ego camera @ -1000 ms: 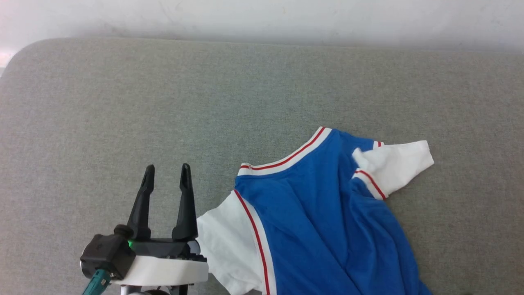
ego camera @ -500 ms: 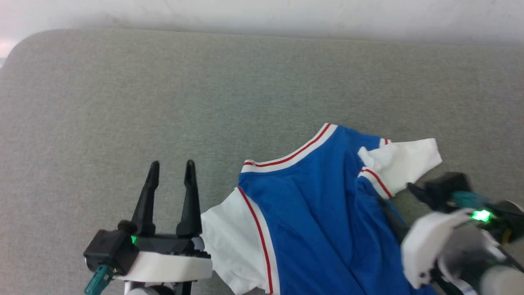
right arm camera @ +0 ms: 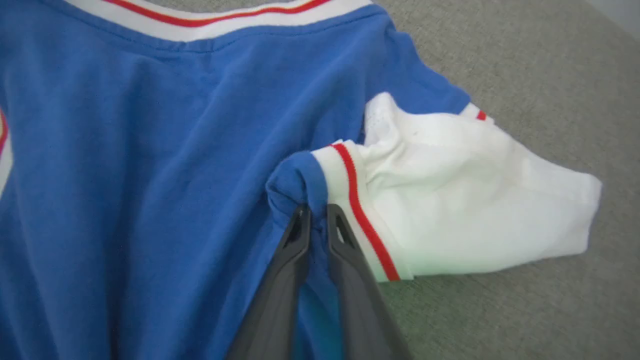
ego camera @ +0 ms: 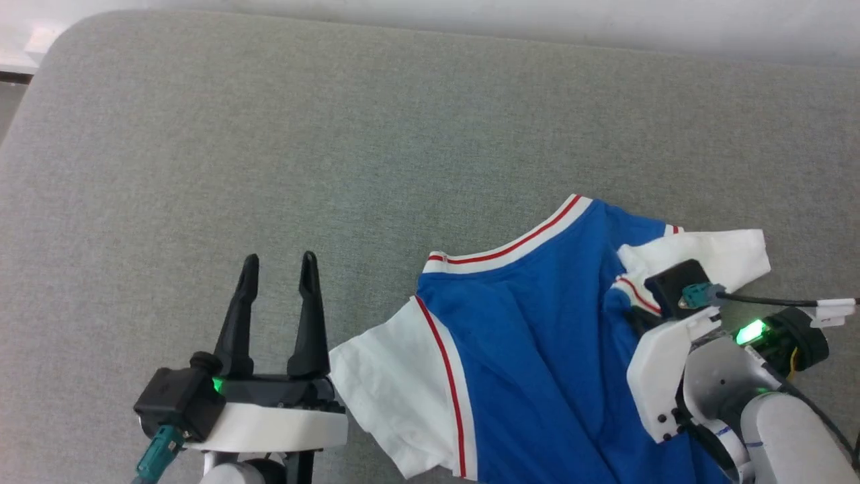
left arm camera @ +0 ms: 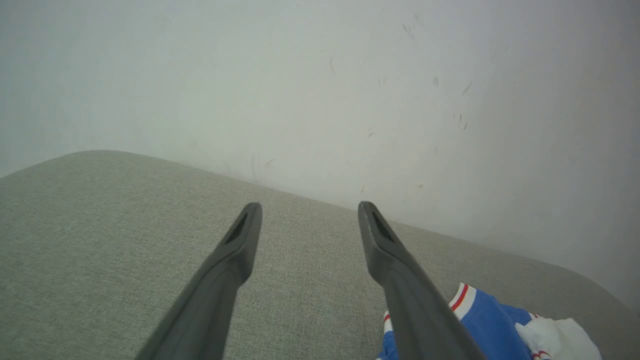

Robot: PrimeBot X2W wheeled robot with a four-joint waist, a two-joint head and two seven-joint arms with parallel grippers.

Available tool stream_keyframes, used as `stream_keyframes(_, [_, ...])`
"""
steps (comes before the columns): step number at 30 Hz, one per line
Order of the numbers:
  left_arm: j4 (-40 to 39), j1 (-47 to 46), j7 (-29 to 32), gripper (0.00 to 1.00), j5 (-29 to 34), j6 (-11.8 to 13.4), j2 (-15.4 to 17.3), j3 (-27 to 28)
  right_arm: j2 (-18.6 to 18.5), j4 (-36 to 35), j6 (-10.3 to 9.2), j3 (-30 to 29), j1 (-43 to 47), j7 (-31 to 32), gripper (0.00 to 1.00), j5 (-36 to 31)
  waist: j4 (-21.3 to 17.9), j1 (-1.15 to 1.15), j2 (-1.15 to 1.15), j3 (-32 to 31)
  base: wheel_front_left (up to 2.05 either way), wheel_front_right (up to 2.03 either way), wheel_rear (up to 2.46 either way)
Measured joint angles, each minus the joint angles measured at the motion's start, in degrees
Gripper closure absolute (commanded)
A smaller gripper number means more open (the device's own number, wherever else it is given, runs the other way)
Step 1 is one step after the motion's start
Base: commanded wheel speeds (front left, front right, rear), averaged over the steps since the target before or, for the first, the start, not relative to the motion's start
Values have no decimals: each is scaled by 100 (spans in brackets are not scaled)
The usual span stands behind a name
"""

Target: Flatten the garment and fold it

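The garment (ego camera: 537,349), a royal-blue T-shirt with white sleeves and red-striped white bands, lies rumpled on the grey cushioned surface (ego camera: 336,134), collar pointing away from me. In the right wrist view my right gripper (right arm camera: 316,210) is shut on a small blue fold of the garment (right arm camera: 150,175), right at the seam of the bunched white sleeve (right arm camera: 475,200). The head view shows the right arm's pale wrist housing (ego camera: 672,363) over that spot, hiding the fingers. My left gripper (ego camera: 279,259) stands open and holds nothing, just left of the other white sleeve (ego camera: 383,390); it is also open in its own view (left arm camera: 309,206).
The grey surface stretches wide to the left and far side of the shirt. A white wall (ego camera: 470,20) runs behind its back edge, and the rounded corner of the surface (ego camera: 60,33) is at the far left. A black cable (ego camera: 772,301) trails from the right wrist.
The head camera has shifted. My right arm came in from the lower right, reached the right sleeve seam and closed on a blue fold. The left gripper stayed open in place.
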Motion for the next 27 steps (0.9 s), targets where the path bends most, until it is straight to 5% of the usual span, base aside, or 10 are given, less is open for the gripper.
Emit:
stream_keyframes(9, [23,-5,0,0,2,2,0,-1,78,-229,0,-671,-60,-475,100,-8,-294,-1,0,-50,0,0,0])
stream_keyframes(21, [52,2,0,0,62,-47,-1,94,872,-816,0,-3189,1606,-790,100,34,-618,-1,0,-79,0,0,0])
stream_keyframes(22, [57,2,0,0,62,-47,-1,108,884,-687,0,-3304,1753,-781,65,44,-631,-1,0,-73,0,0,0])
stream_keyframes(23, [60,2,0,0,63,-48,-1,111,886,-515,0,-3415,1873,-779,10,127,-642,-1,0,-70,0,0,0])
stream_keyframes(24, [67,3,0,0,64,-51,-1,115,884,-341,0,-3477,1965,-790,0,216,-654,-1,0,-70,0,0,0])
stream_keyframes(27, [98,4,0,0,115,-87,-1,135,881,-23,-1,-3531,2033,-939,0,287,-699,-1,0,-79,0,0,0])
